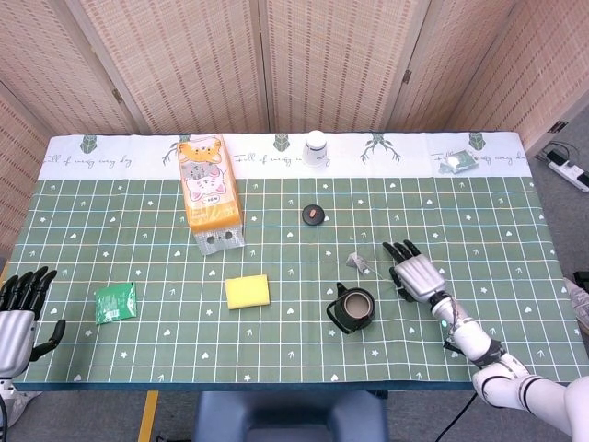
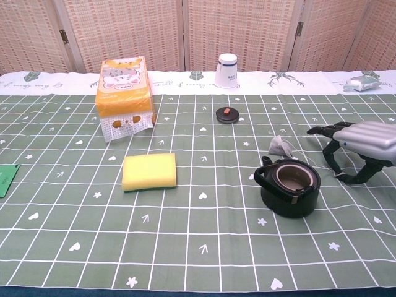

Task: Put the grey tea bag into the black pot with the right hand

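Observation:
The grey tea bag (image 1: 355,261) (image 2: 279,146) lies on the green cloth just behind the black pot (image 1: 353,309) (image 2: 289,187), whose top is open with nothing visible inside. Its thin string trails right toward my right hand (image 1: 416,273) (image 2: 359,146). That hand hovers to the right of both, palm down, fingers spread and curved, holding the end of the string between thumb and finger. Its fingertips (image 2: 317,130) stop a short way from the tea bag. My left hand (image 1: 18,313) hovers open at the table's left edge, seen only in the head view.
A round black lid (image 1: 314,215) (image 2: 227,114) lies behind the tea bag. A yellow sponge (image 2: 149,171), an orange tissue pack (image 2: 124,96), a white paper cup (image 2: 227,70), a green packet (image 1: 116,302) and a wrapped item (image 1: 456,163) at the back right also sit on the table.

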Robot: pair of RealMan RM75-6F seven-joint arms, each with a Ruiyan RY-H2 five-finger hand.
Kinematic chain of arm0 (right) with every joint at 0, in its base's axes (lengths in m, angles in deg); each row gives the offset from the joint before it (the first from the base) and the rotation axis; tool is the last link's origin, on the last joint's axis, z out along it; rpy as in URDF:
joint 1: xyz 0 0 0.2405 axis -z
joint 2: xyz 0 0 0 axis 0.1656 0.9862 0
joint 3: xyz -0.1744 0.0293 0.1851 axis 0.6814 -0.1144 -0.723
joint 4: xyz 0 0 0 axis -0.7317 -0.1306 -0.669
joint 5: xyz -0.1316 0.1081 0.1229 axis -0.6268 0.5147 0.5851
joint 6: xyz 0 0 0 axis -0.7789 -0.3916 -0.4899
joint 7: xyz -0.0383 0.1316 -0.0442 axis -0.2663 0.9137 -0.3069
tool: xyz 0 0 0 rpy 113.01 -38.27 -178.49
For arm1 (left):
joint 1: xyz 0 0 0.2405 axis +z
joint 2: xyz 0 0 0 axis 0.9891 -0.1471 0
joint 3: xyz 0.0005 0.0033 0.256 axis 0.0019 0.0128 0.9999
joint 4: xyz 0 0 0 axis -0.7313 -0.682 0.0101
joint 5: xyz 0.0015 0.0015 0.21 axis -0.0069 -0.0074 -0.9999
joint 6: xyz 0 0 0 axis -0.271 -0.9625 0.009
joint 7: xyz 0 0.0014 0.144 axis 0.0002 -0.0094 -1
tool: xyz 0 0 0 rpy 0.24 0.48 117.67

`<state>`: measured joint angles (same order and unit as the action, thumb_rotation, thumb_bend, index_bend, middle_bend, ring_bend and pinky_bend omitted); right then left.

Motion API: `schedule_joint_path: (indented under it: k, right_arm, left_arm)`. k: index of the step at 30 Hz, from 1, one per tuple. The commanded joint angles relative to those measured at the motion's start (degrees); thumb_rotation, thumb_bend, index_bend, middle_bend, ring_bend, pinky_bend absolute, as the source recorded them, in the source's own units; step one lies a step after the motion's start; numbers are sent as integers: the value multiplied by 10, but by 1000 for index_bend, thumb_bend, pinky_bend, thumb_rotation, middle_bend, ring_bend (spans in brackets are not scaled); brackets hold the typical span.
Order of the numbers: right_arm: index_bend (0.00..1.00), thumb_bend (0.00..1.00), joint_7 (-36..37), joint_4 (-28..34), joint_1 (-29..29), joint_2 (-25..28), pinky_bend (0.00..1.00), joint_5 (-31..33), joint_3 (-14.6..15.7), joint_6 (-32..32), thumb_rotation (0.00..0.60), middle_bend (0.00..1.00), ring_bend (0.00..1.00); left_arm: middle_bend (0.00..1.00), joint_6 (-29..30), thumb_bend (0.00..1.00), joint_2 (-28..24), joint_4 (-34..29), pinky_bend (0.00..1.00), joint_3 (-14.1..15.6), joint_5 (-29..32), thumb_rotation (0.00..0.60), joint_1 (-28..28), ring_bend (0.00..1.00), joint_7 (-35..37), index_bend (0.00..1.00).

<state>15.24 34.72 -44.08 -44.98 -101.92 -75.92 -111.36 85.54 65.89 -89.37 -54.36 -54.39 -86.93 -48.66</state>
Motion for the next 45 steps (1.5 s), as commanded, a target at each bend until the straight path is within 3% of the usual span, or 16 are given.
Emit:
schedule_joint_path:
  k: [1,16,25,33,45]
  right_arm:
    - [618,424,2,2,0,1,0,0,-1,-2,600,40,40]
    - [629,427,3,65,7,41,0,-12,-14,-60,600,50,49]
    - [629,428,-41,195,15,119,0,-31,-48,-147,600,57,52]
    - [629,428,-116,301,11,169,0,-17,-77,-167,600,62,59]
    - [629,428,-201,398,-6,197,0,2,-105,-169,600,65,64]
  left_arm:
    - [0,1,406,-1,-1,0,0,-1,600,0,0,2,0]
    - [0,6,410,-3,-2,0,1,-7,600,2,0,7,0]
    - [0,3,411,-1,-3,0,2,-8,600,1,0,4,0]
    - [0,1,414,-2,-4,0,3,-7,600,1,0,8,0]
    - [0,8,416,-6,-8,0,6,-10,600,6,0,18,0]
